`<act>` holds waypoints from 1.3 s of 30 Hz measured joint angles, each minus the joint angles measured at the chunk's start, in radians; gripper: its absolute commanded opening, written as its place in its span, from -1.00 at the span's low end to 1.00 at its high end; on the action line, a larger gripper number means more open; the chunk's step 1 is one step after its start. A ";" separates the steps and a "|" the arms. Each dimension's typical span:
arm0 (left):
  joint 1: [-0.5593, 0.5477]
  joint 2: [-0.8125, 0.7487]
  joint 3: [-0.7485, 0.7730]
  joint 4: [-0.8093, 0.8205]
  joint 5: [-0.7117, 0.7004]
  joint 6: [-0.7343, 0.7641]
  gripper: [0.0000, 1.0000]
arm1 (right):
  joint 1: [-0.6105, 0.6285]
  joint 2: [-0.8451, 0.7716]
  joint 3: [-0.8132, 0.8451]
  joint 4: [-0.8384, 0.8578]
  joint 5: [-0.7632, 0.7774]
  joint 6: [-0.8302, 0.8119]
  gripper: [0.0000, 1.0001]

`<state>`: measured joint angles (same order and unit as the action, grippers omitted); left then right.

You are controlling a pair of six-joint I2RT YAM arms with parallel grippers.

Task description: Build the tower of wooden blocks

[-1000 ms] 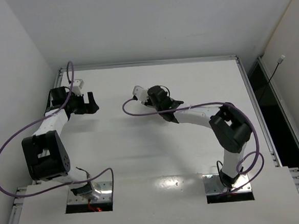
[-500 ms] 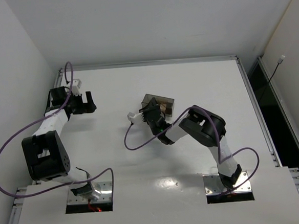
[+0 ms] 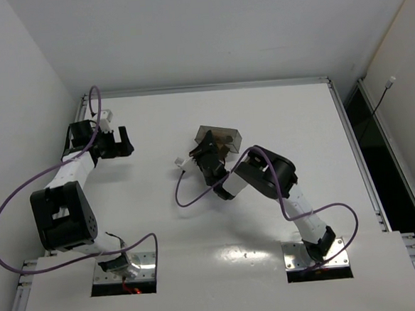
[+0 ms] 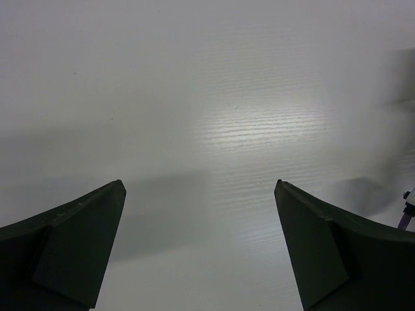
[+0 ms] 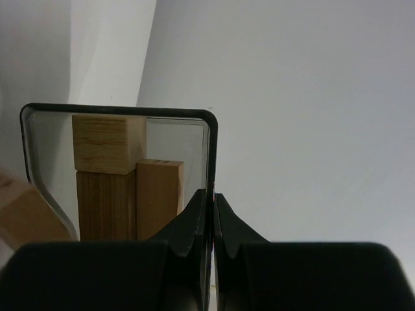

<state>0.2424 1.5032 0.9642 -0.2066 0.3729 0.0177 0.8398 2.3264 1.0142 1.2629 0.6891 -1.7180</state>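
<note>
Right gripper (image 5: 212,202) is clenched on the bin (image 5: 130,111) wall. Wood blocks (image 5: 107,144) sit inside, just left of its fingers, their long axes seemingly pointing away. Left gripper (image 4: 201,194) gapes wide over the table (image 4: 194,78), well apart.

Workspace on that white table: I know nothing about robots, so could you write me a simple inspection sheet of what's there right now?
Surface: white table, with light glare near the arm bases.
Job's things: wood blocks, tan and darker brown, most inside the bin, one outside it at its open side.
Clutter: translucent grey bin, near the table's middle.
Tools: left tool open, holding nothing, over bare table; right tool shut on the bin's wall.
Cables: purple cables loop beside both arms.
Surroundings: white walls; a dark gap along the table's right side.
</note>
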 measured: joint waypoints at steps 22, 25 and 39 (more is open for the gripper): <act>0.000 0.000 0.000 0.006 0.000 -0.004 1.00 | -0.013 0.006 0.062 0.014 -0.005 -0.074 -1.00; 0.000 0.000 0.000 0.006 0.000 -0.004 1.00 | -0.013 0.006 0.074 0.017 -0.017 -0.089 -1.00; 0.000 0.000 0.000 0.007 0.005 -0.004 1.00 | -0.012 0.002 0.087 0.030 0.005 -0.110 -1.00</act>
<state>0.2424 1.5032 0.9642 -0.1997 0.3775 0.0135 0.8280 2.3280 1.1007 1.2926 0.6937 -1.8282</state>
